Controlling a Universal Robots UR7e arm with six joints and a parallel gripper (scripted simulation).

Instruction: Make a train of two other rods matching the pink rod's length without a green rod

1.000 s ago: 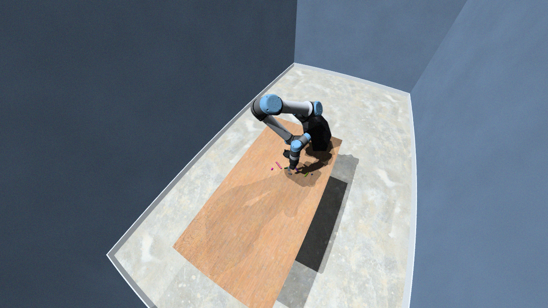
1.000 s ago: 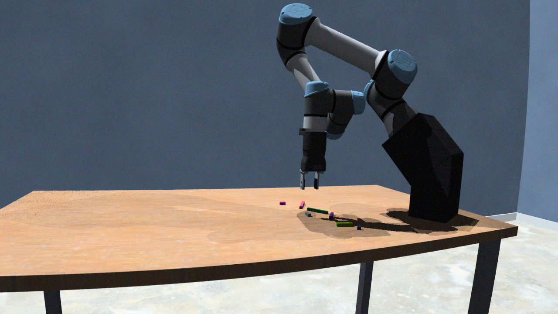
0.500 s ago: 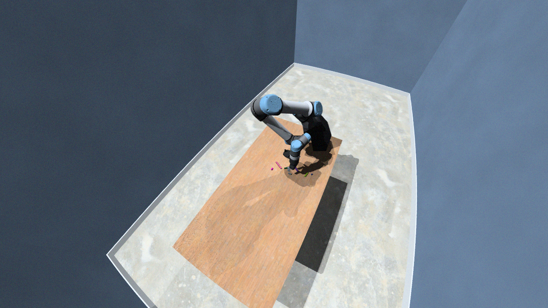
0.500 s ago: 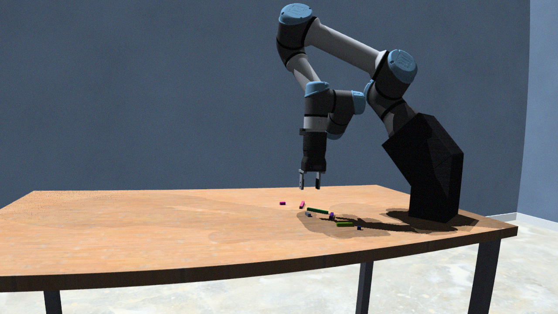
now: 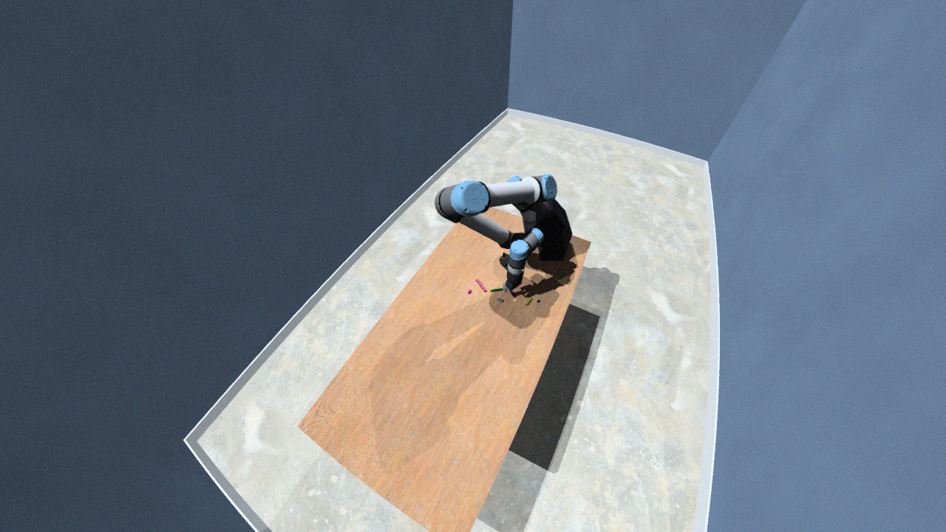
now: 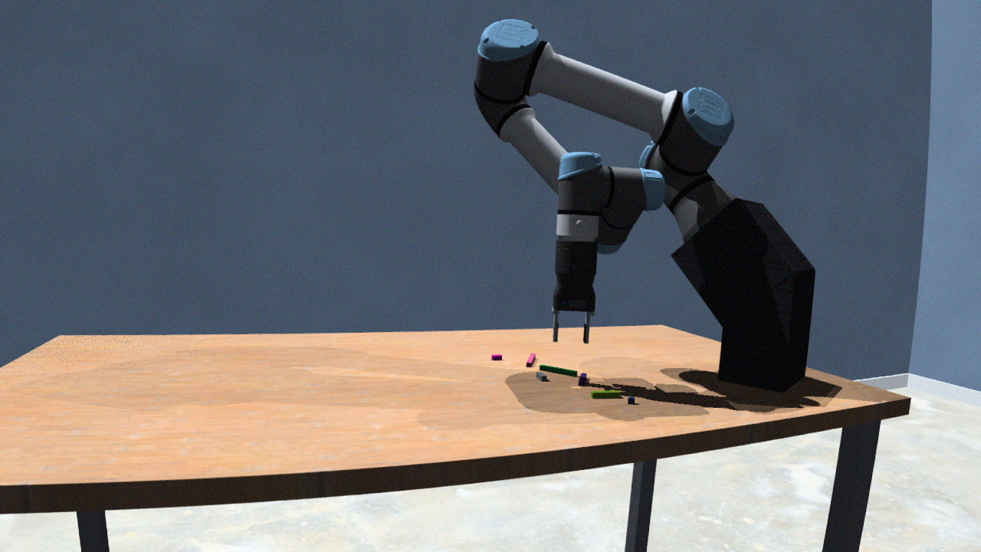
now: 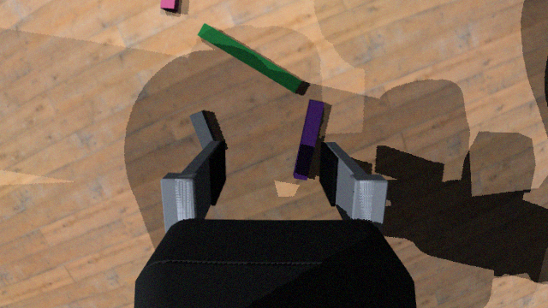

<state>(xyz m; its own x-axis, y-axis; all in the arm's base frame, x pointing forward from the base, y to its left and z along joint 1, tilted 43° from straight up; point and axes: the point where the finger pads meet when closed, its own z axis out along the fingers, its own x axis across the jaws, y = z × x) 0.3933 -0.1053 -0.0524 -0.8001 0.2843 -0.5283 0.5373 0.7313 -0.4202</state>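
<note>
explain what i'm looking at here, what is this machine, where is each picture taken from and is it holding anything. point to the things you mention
This is a single robot arm with a two-finger gripper [image 5: 508, 287] [image 6: 570, 337] [image 7: 272, 161], fixed beside a wooden table [image 5: 423, 397] [image 6: 205, 425].

The top picture looks down on the room. The exterior one looks from the side. The wrist one looks past the fingers at the table.

Seven small rods lie on the table: magenta [image 5: 469, 291] [image 6: 497, 357], pink [image 5: 480, 284] [image 6: 530, 359] [image 7: 168, 3], green [image 5: 496, 290] [image 6: 557, 370] [image 7: 253, 58], grey [image 5: 500, 300] [image 6: 541, 376] [image 7: 201, 128], purple [image 5: 512, 292] [image 6: 582, 379] [image 7: 312, 124], lime [image 5: 529, 301] [image 6: 605, 394] and a tiny blue one [image 5: 538, 301] [image 6: 631, 400].

Nothing is held: the fingers stand wide apart above the rods. The rods lie scattered, so the two-rod train isn't made yet.
</note>
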